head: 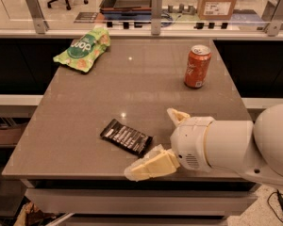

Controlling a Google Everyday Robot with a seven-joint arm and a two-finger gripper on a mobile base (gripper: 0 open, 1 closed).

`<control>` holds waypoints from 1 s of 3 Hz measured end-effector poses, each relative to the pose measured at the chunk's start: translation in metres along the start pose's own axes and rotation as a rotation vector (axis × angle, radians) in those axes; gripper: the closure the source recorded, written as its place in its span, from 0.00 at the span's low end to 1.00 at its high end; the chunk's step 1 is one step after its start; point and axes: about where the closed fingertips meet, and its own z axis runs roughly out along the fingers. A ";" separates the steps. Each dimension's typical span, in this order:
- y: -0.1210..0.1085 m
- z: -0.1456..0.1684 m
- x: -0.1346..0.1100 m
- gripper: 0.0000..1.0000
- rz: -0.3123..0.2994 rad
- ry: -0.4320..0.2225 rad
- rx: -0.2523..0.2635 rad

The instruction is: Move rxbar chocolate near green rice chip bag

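The rxbar chocolate (126,136) is a flat black bar with white lettering, lying near the table's front edge. The green rice chip bag (83,49) lies at the table's far left corner. My gripper (151,143) is just right of the bar, low over the table, open and empty. One cream finger (151,166) reaches along the front edge below the bar's right end. The other finger (178,116) points up behind it. The white arm (236,145) comes in from the right.
An orange soda can (197,66) stands upright at the table's far right. The brown table (132,88) has a railing with glass panels and metal posts (155,6) behind it. Dark gaps lie to the left and right of the table.
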 end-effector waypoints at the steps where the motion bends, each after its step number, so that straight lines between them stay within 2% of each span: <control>1: 0.000 0.005 0.001 0.00 0.003 0.003 0.007; 3: 0.006 0.026 0.015 0.00 0.056 -0.084 -0.001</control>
